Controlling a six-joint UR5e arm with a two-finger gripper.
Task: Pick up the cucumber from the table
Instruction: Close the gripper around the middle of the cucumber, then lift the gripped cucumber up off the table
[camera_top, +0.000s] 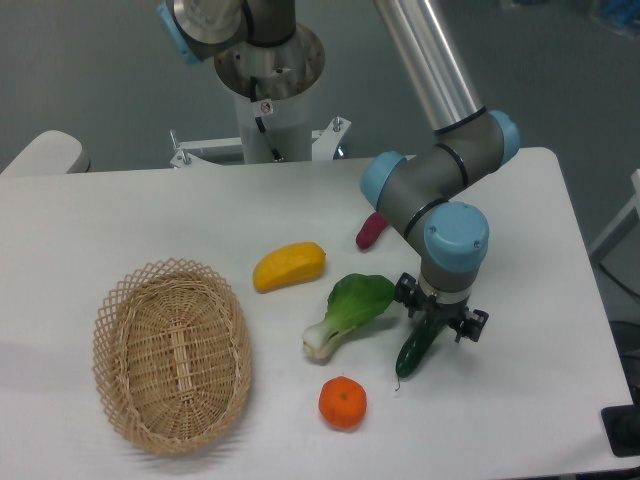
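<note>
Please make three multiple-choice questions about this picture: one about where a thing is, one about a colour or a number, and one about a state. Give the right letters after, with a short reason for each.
1. Where is the hand?
A. Over the basket
B. At the upper end of the cucumber
C. Beside the orange

2. What colour is the vegetable between the basket and the bok choy?
A. Yellow
B. Purple
C. Red

3. How does the cucumber lie?
A. Inside the basket
B. Lifted high in the air
C. On the table, its stem end free

Answers:
1 B, the hand sits over the cucumber's upper end.
2 A, the squash there is yellow.
3 C, its lower part rests on the white top, near the orange.
</note>
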